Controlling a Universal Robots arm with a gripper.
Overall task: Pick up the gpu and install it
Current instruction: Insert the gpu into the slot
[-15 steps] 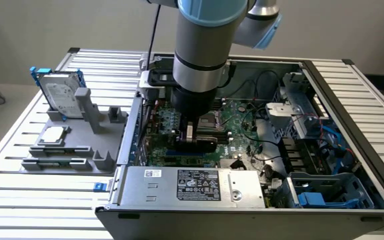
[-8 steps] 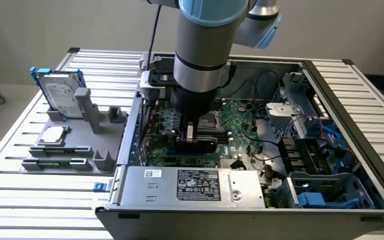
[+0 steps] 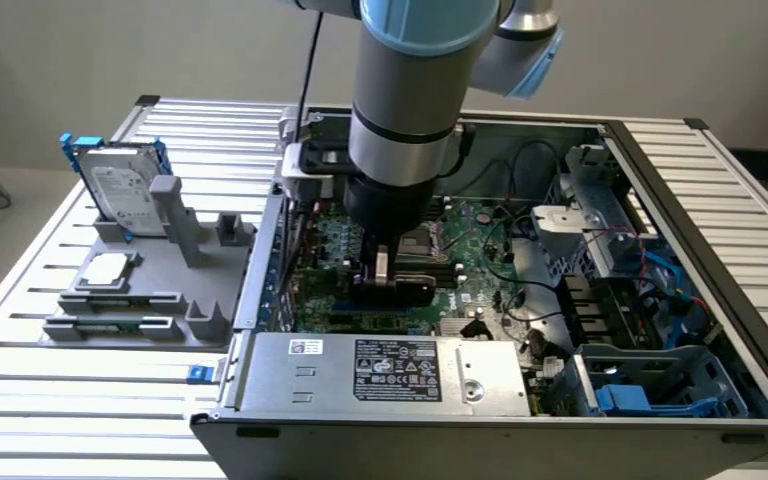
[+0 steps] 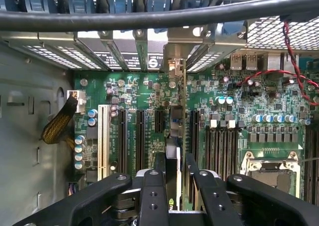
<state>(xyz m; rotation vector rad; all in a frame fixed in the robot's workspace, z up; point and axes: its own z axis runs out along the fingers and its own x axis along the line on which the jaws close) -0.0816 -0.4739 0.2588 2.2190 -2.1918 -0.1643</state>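
Hand [image 4: 174, 162] pinches the gpu [image 4: 175, 120] between its black fingers [image 4: 153, 191]. I see the card edge-on, thin and dark, upright over the green motherboard [image 4: 134, 94], with its silver bracket [image 4: 174, 66] at the rear slots, mid-frame in the wrist view.

Lab: open computer case [image 3: 491, 448], slatted bench [image 3: 77, 400]

Exterior cam: high, off the bench [image 3: 51, 400], angled down into the open PC case [image 3: 357, 440], mid distance, arm dead centre. Wrist cam: right behind the claw [image 3: 387, 288] [image 4: 174, 161], very close, facing along its fingers. Shared: motherboard [image 3: 478, 235] [image 4: 234, 86] around the claw.
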